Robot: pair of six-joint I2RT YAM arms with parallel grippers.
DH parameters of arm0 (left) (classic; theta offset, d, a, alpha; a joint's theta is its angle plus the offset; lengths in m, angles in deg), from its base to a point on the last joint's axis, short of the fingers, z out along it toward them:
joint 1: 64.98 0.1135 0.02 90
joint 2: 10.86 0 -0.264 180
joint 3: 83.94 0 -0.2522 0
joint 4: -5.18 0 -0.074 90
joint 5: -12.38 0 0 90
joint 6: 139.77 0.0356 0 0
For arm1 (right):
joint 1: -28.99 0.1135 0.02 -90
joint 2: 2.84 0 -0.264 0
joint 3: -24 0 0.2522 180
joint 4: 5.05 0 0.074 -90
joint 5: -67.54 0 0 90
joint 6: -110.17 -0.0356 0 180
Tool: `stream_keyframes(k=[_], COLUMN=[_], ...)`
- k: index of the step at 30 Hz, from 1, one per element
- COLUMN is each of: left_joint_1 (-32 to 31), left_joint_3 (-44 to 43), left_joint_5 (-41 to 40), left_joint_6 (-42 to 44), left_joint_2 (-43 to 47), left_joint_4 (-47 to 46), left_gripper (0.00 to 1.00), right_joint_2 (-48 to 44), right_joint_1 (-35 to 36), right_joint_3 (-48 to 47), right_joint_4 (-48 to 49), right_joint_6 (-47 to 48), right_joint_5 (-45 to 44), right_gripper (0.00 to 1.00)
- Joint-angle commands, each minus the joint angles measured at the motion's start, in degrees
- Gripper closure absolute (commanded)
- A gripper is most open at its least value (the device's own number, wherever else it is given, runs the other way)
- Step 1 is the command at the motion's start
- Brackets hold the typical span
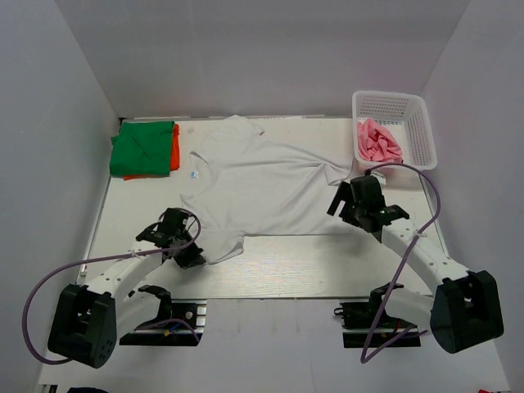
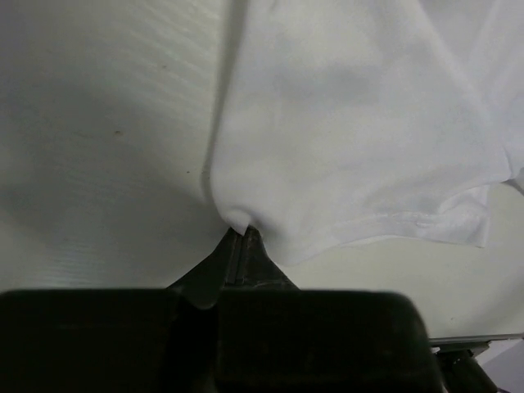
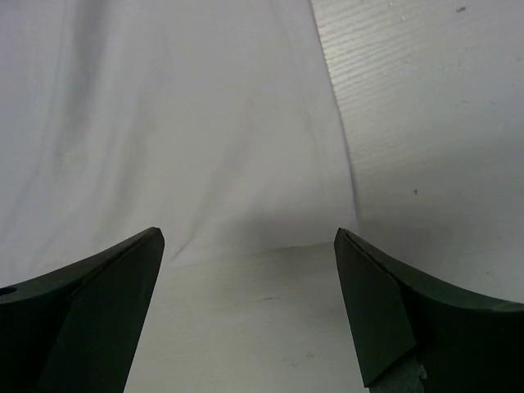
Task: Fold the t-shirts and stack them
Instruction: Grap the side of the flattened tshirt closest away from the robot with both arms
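white t-shirt (image 1: 262, 184) lies flat, long axis left-right, collar pointing left.

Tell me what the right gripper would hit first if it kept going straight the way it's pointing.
The right gripper, open, would likely meet the edge of the white t-shirt just ahead; it might touch the bare table first, since depth is unclear.

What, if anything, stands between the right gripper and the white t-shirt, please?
Nothing visible does. The right gripper is open at the edge of the white t-shirt, and only cloth and bare table show between its jaws. The basket sits off to the side.
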Motion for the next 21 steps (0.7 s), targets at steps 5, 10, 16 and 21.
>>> stream_keyframes(k=[5, 10, 16, 21], left_joint_1=[-0.2, -0.2, -0.2, -0.2], left_joint_3=[-0.1, -1.3, -2.4, -2.4], left_joint_5=[2.0, 1.5, 0.4, 2.6], left_joint_6=[2.1, 1.0, 0.4, 0.4], left_joint_2=[1.6, 3.8, 5.8, 6.3], left_joint_4=[-1.8, 3.4, 7.2, 8.8], left_gripper=[1.0, 1.0, 1.0, 1.0], right_joint_2=[5.6, 10.9, 15.4, 16.8], right_joint_1=[-1.1, -2.4, -4.0, -5.4], right_joint_3=[-0.6, -0.1, -0.4, 1.2], right_joint_4=[-7.3, -4.1, -2.5, -1.4], right_joint_6=[0.3, 0.7, 1.0, 1.8], right_joint_5=[-3.9, -3.5, -0.6, 1.3], right_gripper=[0.1, 0.18, 0.42, 0.64])
